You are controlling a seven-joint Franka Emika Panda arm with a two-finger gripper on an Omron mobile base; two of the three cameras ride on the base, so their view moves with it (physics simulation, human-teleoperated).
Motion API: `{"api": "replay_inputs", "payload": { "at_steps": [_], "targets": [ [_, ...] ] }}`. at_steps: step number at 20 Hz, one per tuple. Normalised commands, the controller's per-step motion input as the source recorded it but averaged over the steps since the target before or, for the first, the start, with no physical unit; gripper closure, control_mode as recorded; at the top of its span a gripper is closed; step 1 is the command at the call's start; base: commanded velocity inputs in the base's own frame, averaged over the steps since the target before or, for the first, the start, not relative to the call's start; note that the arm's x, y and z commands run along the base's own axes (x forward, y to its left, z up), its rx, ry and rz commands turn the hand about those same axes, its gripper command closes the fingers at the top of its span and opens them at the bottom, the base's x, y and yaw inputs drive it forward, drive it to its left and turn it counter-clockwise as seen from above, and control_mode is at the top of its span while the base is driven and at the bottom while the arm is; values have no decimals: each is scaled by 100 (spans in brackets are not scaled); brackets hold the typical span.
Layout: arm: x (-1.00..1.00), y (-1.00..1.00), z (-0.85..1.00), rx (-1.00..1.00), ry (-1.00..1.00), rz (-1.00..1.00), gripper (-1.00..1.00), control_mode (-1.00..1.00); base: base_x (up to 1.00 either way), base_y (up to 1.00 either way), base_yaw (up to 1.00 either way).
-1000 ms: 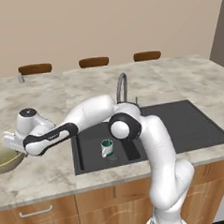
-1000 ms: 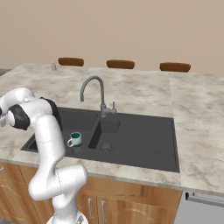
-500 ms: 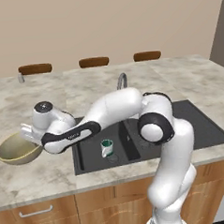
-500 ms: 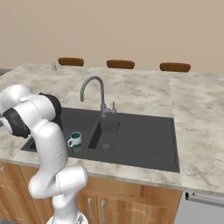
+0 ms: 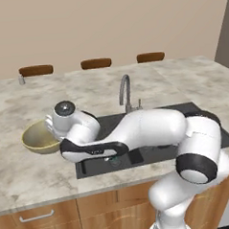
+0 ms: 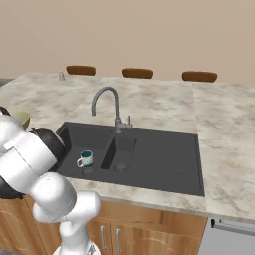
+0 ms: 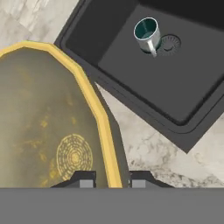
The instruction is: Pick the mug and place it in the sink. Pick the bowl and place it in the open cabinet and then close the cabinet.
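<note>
I see counter [image 5: 38, 174] bare along front edge and toward far edge, passage free there. Faucet [image 5: 125, 92] stands at sink [image 6: 164, 159] back rim, blocks low sweep. Mug [image 6: 85, 159] upright in larger basin beside drain. Bowl [image 5: 38, 136] fills room near sink's left edge.

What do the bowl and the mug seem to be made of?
The bowl: probably glazed ceramic, olive with yellow rim, speckled inside with a ring pattern. The mug: looks like metal or glazed enamel, silvery outside with a soft sheen, teal inside.
</note>
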Motion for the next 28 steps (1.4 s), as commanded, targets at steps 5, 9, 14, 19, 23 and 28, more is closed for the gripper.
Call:
{"api": "replay_inputs", "payload": {
  "at_steps": [5,9,14,19,23,28],
  "targets": [
    [-13,-59,89,14,13,-14,100,-100,0,0,0],
    [-37,-67,73,11,16,-2,100,-100,0,0,0],
    [-57,-65,72,6,16,-2,100,-100,0,0,0],
    [-69,-39,56,0,22,-3,100,-100,0,0,0],
    [-29,-41,0,-2,0,0,100,-100,0,0,0],
    [-43,-53,1,-15,-19,0,100,-100,0,0,0]
  ]
}}
